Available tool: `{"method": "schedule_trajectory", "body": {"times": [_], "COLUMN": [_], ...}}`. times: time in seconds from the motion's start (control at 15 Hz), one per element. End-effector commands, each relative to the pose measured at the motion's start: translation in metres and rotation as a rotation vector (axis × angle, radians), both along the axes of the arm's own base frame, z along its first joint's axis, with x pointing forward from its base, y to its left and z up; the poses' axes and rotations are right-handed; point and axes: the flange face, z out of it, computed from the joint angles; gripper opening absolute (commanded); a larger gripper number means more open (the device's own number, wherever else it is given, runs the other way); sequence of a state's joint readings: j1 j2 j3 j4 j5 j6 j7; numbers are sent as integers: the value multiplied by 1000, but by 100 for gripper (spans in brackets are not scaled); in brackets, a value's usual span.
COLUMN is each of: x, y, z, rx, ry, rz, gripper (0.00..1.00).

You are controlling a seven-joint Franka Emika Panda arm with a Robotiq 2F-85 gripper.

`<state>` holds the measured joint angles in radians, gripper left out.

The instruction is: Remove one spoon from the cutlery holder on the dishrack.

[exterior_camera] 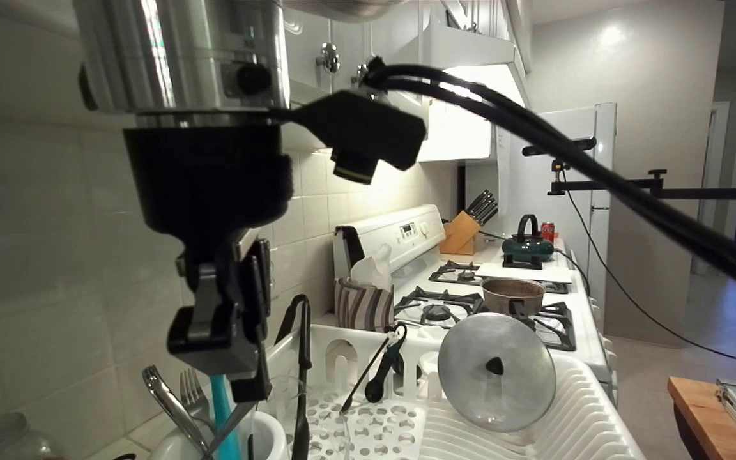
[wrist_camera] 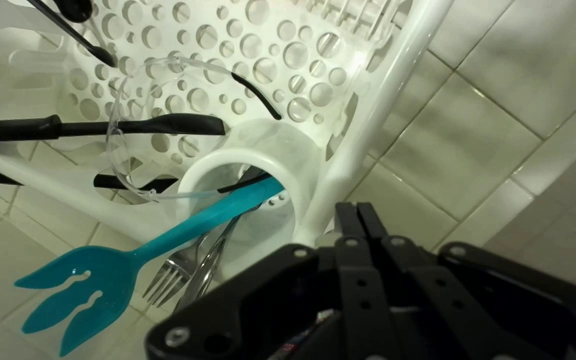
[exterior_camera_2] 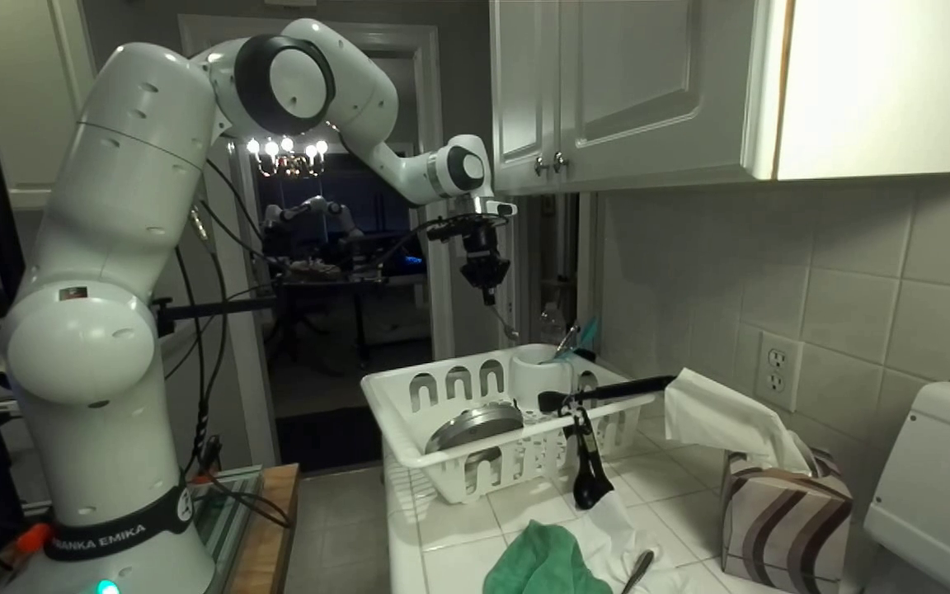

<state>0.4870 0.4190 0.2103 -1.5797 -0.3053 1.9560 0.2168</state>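
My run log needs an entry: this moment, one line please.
gripper: shut on spoon | spoon: tilted, out of cutlery holder | cutlery holder: fork, turquoise utensil in it

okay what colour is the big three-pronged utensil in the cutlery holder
The utensil is turquoise, clearest in the wrist view.

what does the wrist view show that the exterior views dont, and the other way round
Only the wrist view: the holed floor inside the cutlery holder.
Only the exterior views, and in both: the round metal lid and the striped tissue box.
All share: the dishrack, the cutlery holder, the turquoise utensil and the gripper.
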Motion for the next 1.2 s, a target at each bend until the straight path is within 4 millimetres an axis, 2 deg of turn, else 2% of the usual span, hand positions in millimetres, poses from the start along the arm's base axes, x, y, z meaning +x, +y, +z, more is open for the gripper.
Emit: {"method": "schedule_trajectory", "body": {"times": [0.0, 0.4, 0.93, 1.13], "x": [-12, -9, 9, 9], "y": [-17, -21, -31, -33], "z": [-2, -20, -37, -38], "rx": [-17, -105, -89, -98], "ry": [25, -59, -77, -85], "rz": [-46, -156, -187, -217], "gripper": [1, 1, 1, 1]}}
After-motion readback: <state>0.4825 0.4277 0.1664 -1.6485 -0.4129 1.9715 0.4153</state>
